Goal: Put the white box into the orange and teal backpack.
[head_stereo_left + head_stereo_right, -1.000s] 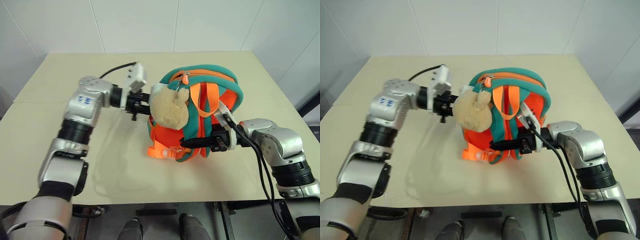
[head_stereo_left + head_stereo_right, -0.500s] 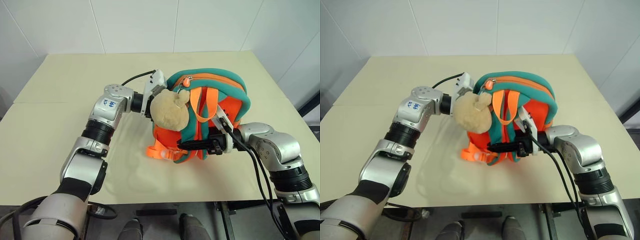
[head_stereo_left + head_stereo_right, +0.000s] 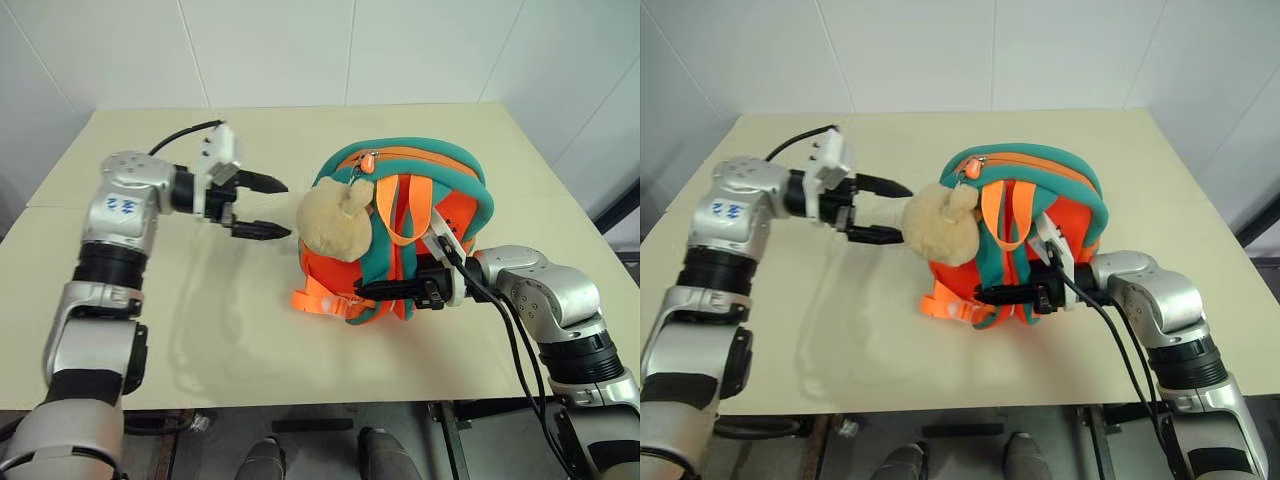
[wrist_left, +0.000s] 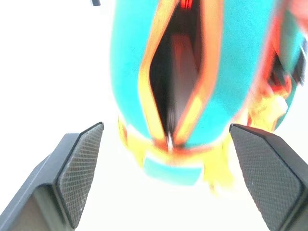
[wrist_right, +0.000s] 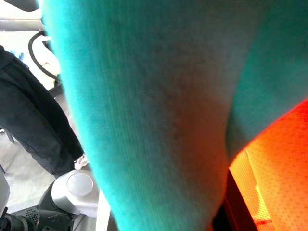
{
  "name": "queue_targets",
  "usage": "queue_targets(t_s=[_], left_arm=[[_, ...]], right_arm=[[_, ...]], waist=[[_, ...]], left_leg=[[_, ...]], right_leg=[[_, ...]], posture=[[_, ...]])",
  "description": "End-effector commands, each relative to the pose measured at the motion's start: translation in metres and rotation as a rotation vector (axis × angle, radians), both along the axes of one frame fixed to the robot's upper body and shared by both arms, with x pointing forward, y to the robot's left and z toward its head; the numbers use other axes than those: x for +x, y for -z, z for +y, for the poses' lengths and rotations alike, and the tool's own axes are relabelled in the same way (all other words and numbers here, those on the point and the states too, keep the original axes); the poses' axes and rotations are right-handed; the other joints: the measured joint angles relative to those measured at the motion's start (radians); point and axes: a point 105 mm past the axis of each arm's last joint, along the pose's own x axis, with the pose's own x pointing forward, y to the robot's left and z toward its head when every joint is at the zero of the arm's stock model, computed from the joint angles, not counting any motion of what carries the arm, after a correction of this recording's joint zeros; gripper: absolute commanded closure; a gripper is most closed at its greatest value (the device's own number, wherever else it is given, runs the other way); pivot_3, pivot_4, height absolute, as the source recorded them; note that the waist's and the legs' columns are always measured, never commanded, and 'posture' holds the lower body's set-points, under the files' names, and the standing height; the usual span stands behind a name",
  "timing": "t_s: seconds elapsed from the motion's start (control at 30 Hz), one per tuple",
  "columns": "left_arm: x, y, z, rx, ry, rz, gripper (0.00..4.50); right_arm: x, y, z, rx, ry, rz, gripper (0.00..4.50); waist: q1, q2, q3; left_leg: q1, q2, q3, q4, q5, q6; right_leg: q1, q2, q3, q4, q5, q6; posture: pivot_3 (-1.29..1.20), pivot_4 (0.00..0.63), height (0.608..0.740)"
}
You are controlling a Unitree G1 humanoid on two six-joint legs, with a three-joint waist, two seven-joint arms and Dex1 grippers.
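Observation:
The orange and teal backpack (image 3: 440, 170) stands upright in the middle of the table, its straps toward me and a tan plush toy (image 3: 335, 225) hanging on its left side. My left gripper (image 3: 285, 210) hovers open just left of the plush toy, touching nothing. In the left wrist view the backpack's zipper mouth (image 4: 168, 82) gapes between the open fingers (image 4: 82, 168), dark inside. My right gripper (image 3: 375, 291) reaches in from the right, shut on the backpack's teal strap low at the front. The white box is out of view.
The beige table (image 3: 250, 330) has bare surface left of and in front of the backpack. White walls stand close behind it. A black cable (image 3: 520, 350) runs along my right arm. A person's dark trouser legs (image 5: 29, 120) show past the backpack in the right wrist view.
My left gripper has pulled back to the left, away from the backpack's top, and opened wide. The right gripper has kept its hold and place.

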Motion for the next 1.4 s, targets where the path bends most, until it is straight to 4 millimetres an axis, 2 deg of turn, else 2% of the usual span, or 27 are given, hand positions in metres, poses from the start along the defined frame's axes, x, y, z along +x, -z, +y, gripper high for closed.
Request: queue_targets(t_s=[0.03, 0.13, 0.2, 0.33, 0.53, 0.63, 0.8, 0.9, 1.03, 1.13, 1.23, 1.33, 1.4], left_arm=[[-0.026, -0.030, -0.002, -0.034, 0.082, -0.107, 0.03], [-0.042, -0.036, -0.014, -0.088, 0.127, -0.116, 0.03], [-0.056, -0.039, -0.030, -0.142, 0.175, -0.112, 0.03], [-0.074, -0.034, -0.055, -0.193, 0.231, -0.098, 0.03], [-0.076, -0.024, -0.072, -0.213, 0.228, -0.104, 0.03], [-0.071, -0.026, -0.079, -0.258, 0.212, -0.138, 0.60], [-0.071, -0.038, -0.075, -0.286, 0.215, -0.164, 2.02], [-0.067, -0.044, -0.067, -0.275, 0.186, -0.192, 2.85], [-0.055, -0.058, -0.040, -0.215, 0.107, -0.228, 3.81], [-0.042, -0.064, -0.014, -0.125, 0.024, -0.242, 3.81], [-0.026, -0.060, 0.015, 0.004, -0.075, -0.250, 3.81], [-0.005, -0.032, 0.048, 0.155, -0.184, -0.219, 3.81], [0.005, -0.013, 0.061, 0.209, -0.220, -0.191, 3.81]], right_arm=[[0.000, -0.002, 0.003, 0.004, -0.015, -0.022, 4.35], [0.002, 0.000, 0.005, 0.001, -0.016, -0.021, 4.35], [0.003, 0.000, 0.006, -0.001, -0.019, -0.021, 4.35], [0.004, -0.001, 0.006, -0.002, -0.030, -0.024, 4.35], [0.005, -0.001, 0.006, -0.004, -0.034, -0.027, 4.35], [0.004, -0.001, 0.006, -0.004, -0.033, -0.027, 4.35], [0.002, 0.000, 0.005, -0.003, -0.026, -0.025, 4.35], [0.002, 0.001, 0.005, -0.002, -0.020, -0.024, 4.35], [0.002, 0.002, 0.004, 0.000, -0.009, -0.022, 4.35], [0.002, 0.003, 0.003, -0.004, -0.004, -0.019, 4.35], [0.001, 0.004, 0.001, -0.007, 0.000, -0.019, 4.35], [0.003, 0.002, 0.001, 0.001, 0.016, -0.027, 4.35], [0.003, 0.002, 0.000, 0.004, 0.024, -0.028, 4.35]], waist=[[0.000, 0.000, 0.000], [0.003, 0.000, 0.000], [0.001, 0.000, 0.000], [0.000, 0.000, 0.000], [-0.001, 0.000, 0.000], [0.002, 0.000, 0.000], [0.002, 0.000, 0.000], [0.000, 0.000, 0.000], [0.000, 0.000, 0.000], [0.000, 0.000, 0.000], [-0.003, 0.000, 0.000], [-0.003, 0.000, 0.000], [-0.002, 0.000, 0.000]], left_leg=[[0.000, 0.000, 0.000, 0.000, 0.000, 0.000], [-0.001, 0.000, -0.001, 0.000, 0.000, 0.000], [0.000, 0.000, -0.001, 0.000, 0.000, 0.000], [0.000, 0.000, -0.001, 0.001, 0.000, 0.000], [0.003, 0.000, -0.001, 0.003, 0.002, 0.000], [0.007, 0.000, -0.001, 0.003, 0.002, 0.000], [0.007, 0.000, -0.001, 0.004, 0.002, 0.000], [0.008, 0.000, 0.000, 0.003, 0.002, 0.000], [0.009, 0.000, 0.000, 0.003, 0.002, 0.000], [0.009, 0.000, 0.000, 0.002, 0.002, 0.000], [0.010, 0.000, 0.001, 0.002, 0.002, 0.000], [0.011, 0.000, 0.001, 0.000, 0.002, 0.000], [0.011, 0.000, 0.001, -0.001, 0.002, 0.000]], right_leg=[[0.000, 0.000, 0.000, 0.000, 0.000, 0.000], [0.000, 0.000, 0.000, 0.000, 0.000, 0.000], [0.000, 0.000, 0.000, 0.000, 0.000, 0.000], [0.000, 0.000, 0.000, 0.002, 0.000, 0.000], [0.001, 0.000, 0.000, 0.003, -0.001, -0.001], [0.005, 0.000, 0.000, 0.002, 0.000, -0.001], [0.006, 0.000, 0.000, 0.001, 0.000, -0.002], [0.006, 0.000, 0.001, 0.001, 0.000, -0.002], [0.006, 0.000, 0.001, 0.001, 0.000, -0.002], [0.006, 0.000, 0.001, 0.001, 0.000, -0.002], [0.006, 0.000, 0.001, 0.001, 0.000, -0.002], [0.006, 0.000, 0.001, 0.002, -0.001, -0.003], [0.006, 0.000, 0.001, 0.002, -0.001, -0.003]], posture=[[0.00, 0.150, 0.740], [0.00, 0.150, 0.740], [0.00, 0.150, 0.740], [0.00, 0.150, 0.740], [0.00, 0.150, 0.740], [0.00, 0.150, 0.740], [0.00, 0.150, 0.740], [0.00, 0.150, 0.740], [0.00, 0.150, 0.740], [0.00, 0.150, 0.740], [0.00, 0.150, 0.740], [0.00, 0.150, 0.740], [0.00, 0.150, 0.740]])
